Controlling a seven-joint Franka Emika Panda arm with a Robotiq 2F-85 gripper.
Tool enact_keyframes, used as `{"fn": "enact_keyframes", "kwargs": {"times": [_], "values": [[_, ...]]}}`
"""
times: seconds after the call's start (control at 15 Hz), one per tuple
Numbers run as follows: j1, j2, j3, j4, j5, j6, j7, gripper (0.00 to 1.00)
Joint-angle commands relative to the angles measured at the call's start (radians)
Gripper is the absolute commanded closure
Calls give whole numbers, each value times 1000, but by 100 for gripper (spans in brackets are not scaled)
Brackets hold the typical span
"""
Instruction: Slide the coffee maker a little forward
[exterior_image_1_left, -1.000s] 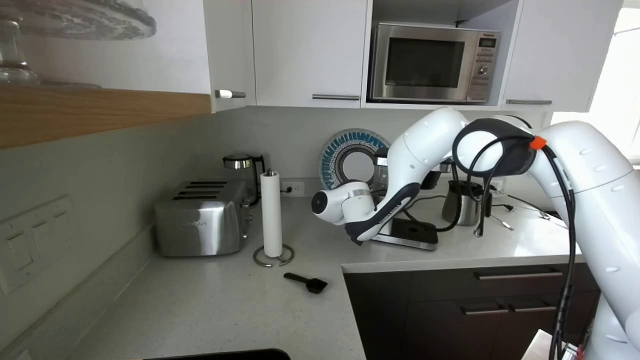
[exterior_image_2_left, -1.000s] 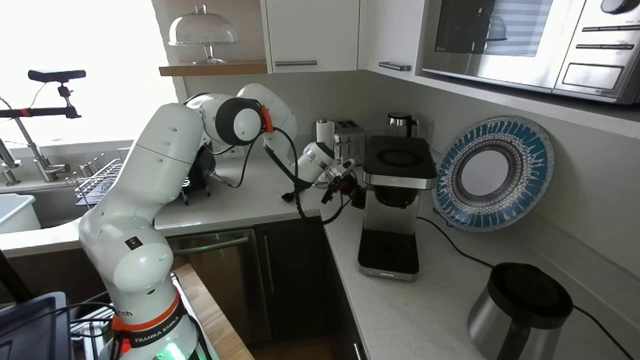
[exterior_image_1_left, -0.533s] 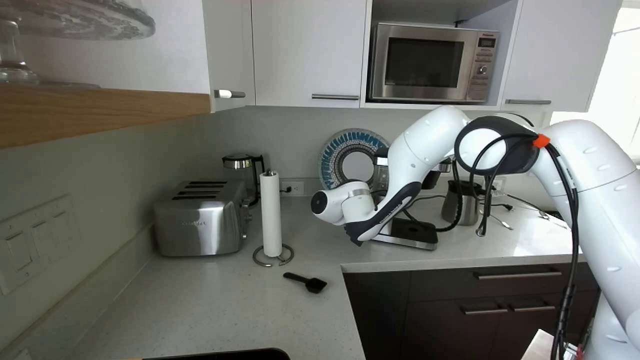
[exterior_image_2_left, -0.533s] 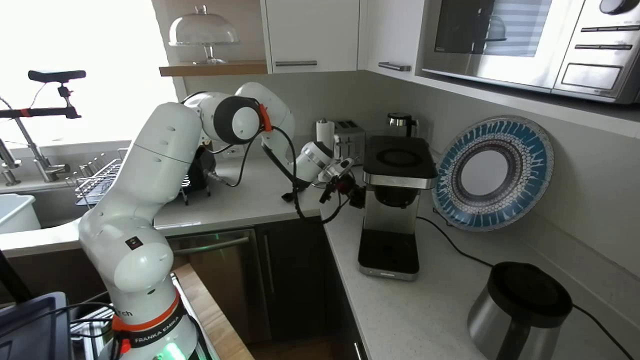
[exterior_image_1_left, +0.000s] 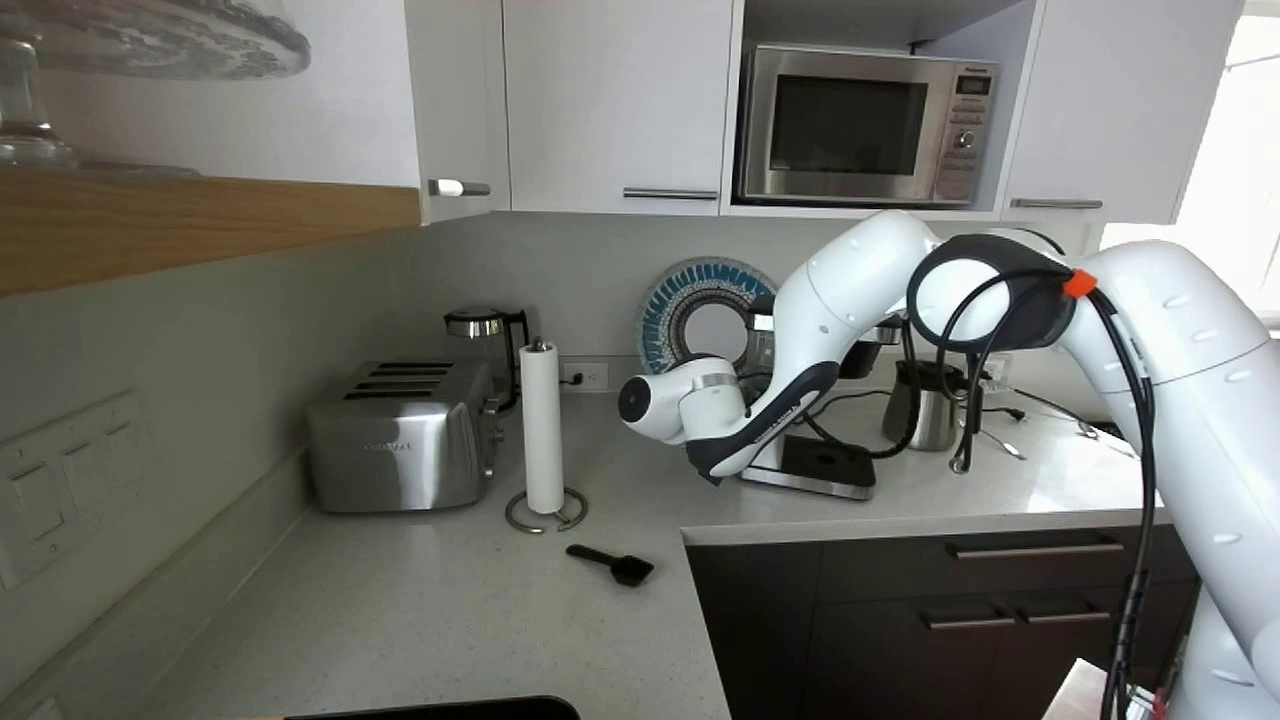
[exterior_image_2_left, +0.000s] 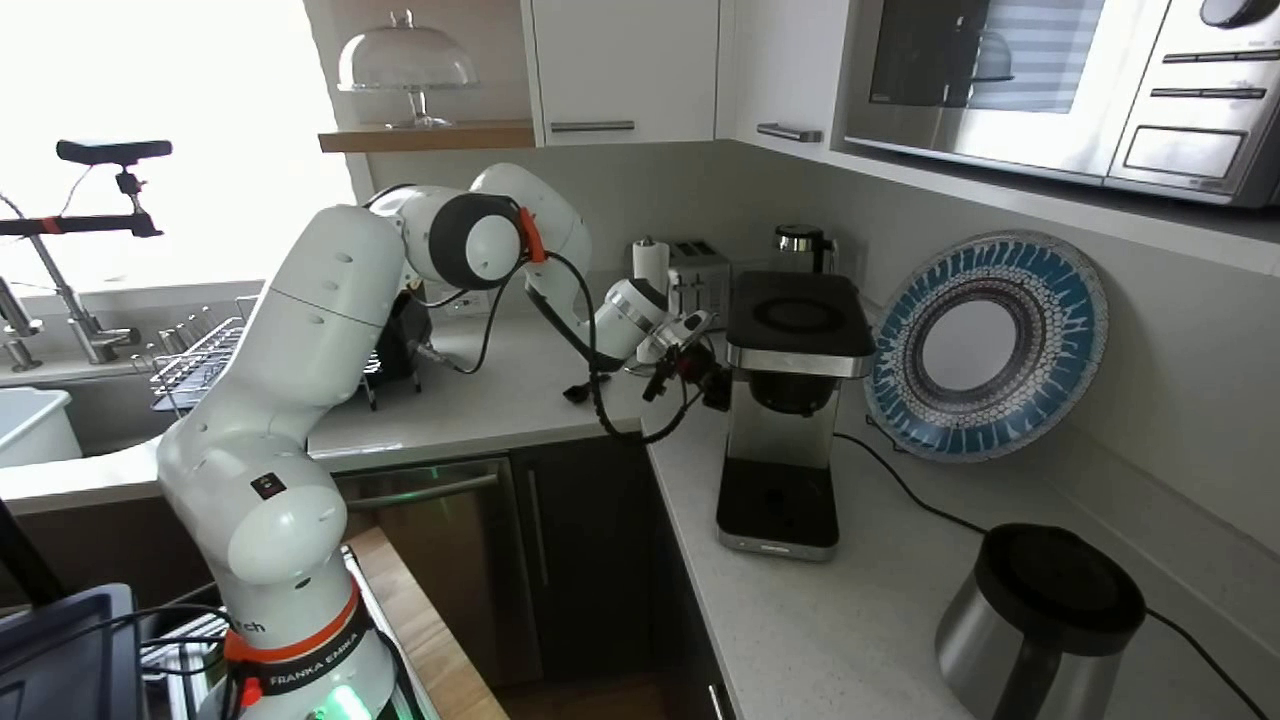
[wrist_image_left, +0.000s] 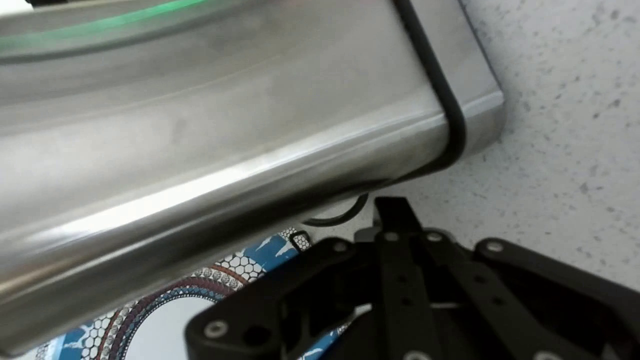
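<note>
Robotiq gripper (wrist_image_left: 398, 215) fingers lie pressed together in the wrist view, their tips just beside a rounded steel edge of the drip coffee maker (exterior_image_2_left: 790, 395); whether they touch it, I cannot tell. From the left in an exterior view, a faucet (exterior_image_2_left: 95, 345) comes first, then a wire dish rack (exterior_image_2_left: 215, 360) just beside it. Next rises the white Franka arm (exterior_image_2_left: 280, 420), bending at a dark joint and reaching down over the counter (exterior_image_2_left: 880, 640); beyond it a wooden shelf (exterior_image_2_left: 430, 138) bears a glass-domed cake stand (exterior_image_2_left: 407, 70). Farther right a paper-towel roll (exterior_image_2_left: 650, 265) stands upright, a steel toaster (exterior_image_2_left: 700, 275) just beside it, and in an exterior view a black scoop (exterior_image_1_left: 617, 567) lies flat near the roll. Then the coffee maker itself: upright on the counter, to the right of the gripper, its dark-topped head overhanging a black base near the counter's front edge; in an exterior view the arm hides part of it. Well behind it is a black-handled kettle (exterior_image_2_left: 800, 240). Farther right, a round patterned plate (exterior_image_2_left: 985, 345) leans back toward the wall (exterior_image_2_left: 1180, 420), blue around its outer band. A black cord (exterior_image_2_left: 912, 492) runs from near the coffee maker to pass behind a steel carafe (exterior_image_2_left: 1010, 620) with a black lid, set well apart from the coffee maker. At the far right, above the counter, sits a steel microwave (exterior_image_2_left: 1050, 125) with a dark window.
</note>
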Motion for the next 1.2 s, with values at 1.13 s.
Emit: {"fn": "enact_keyframes", "kwargs": {"times": [1.13], "values": [[-11, 169, -4, 191, 110, -254, -139, 100]]}}
